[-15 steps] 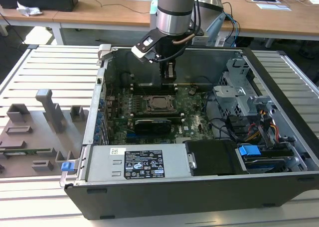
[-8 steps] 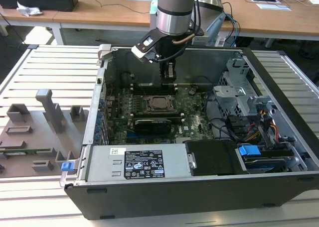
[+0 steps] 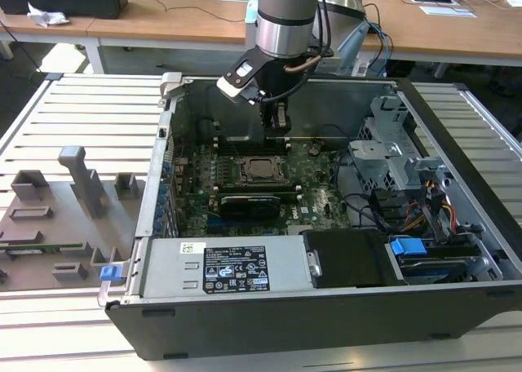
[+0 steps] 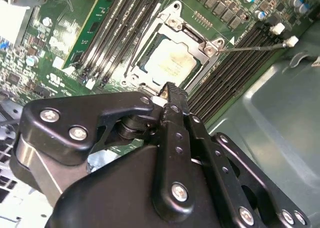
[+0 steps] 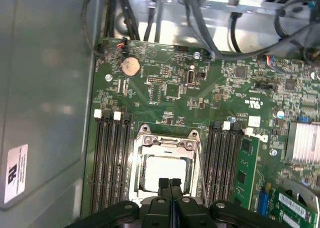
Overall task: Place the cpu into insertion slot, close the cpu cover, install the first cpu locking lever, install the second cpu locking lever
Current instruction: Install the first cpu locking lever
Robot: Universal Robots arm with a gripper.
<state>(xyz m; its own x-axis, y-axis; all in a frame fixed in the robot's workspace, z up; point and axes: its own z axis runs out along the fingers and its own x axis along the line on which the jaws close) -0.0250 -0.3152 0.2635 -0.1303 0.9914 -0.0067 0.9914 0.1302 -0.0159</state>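
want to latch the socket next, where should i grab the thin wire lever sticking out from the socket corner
Likely near its free end: the locking lever is a thin straight wire pivoting beside the cpu cover, so the far end gives most leverage. Come from above and pinch across the wire, since memory slots run beneath it.

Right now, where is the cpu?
In both wrist views the cpu sits in the insertion slot, between the banks of long black slots, close beneath the gripper.
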